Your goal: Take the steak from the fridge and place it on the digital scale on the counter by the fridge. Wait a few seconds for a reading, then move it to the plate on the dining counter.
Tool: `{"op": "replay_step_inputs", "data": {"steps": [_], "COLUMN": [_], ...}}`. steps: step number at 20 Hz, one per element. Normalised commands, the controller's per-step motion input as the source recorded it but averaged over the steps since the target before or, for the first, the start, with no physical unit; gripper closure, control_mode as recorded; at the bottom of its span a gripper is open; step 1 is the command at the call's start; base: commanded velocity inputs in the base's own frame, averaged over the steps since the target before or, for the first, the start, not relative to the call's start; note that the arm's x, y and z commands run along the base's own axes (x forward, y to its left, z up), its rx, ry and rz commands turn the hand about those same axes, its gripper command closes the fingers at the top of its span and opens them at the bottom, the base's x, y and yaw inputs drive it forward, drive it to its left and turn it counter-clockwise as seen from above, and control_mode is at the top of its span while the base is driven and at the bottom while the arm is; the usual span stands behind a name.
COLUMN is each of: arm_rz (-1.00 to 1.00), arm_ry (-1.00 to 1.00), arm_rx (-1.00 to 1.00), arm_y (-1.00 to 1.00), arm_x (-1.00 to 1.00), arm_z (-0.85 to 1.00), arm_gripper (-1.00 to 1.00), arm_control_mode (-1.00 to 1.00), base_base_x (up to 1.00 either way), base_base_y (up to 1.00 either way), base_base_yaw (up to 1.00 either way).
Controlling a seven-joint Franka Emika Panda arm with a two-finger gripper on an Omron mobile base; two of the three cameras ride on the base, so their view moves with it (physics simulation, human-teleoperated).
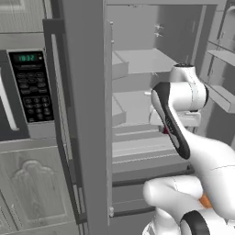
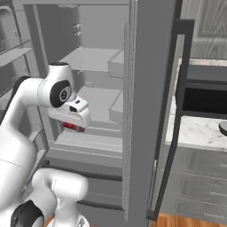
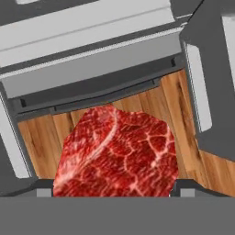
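Note:
The steak, red and marbled, sits between my gripper's two dark fingertips in the hand view, and the gripper is shut on it. In the base views only a red sliver of the steak shows under the white hand, held in front of the open fridge, out over the wooden floor. The digital scale peeks in at the right edge on the short marble counter. The plate and dining counter are out of view.
An open fridge door stands between the arm and the counter. The other door stands on the left, with a black microwave beyond it. Wooden floor and grey fridge drawers lie below the hand.

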Motion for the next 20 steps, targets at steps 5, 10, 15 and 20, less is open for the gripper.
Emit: {"op": "replay_step_inputs", "data": {"steps": [5, 10, 15, 20], "arm_rz": [0.00, 0.00, 0.00, 0.00], "arm_ry": [0.00, 0.00, 0.00, 0.00], "arm_rx": [0.00, 0.00, 0.00, 0.00], "arm_y": [0.00, 0.00, 0.00, 0.00], "arm_x": [0.00, 0.00, 0.00, 0.00], "arm_z": [0.00, 0.00, 0.00, 0.00], "arm_gripper": [1.00, 1.00, 1.00, 1.00], "arm_control_mode": [1.00, 1.00, 1.00, 1.00], "base_base_x": [-0.95, -1.00, -0.95, -0.23], "base_base_y": [0.01, 0.00, -0.17, -0.65], "base_base_yaw": [-0.02, -0.09, -0.07, -0.04]}}
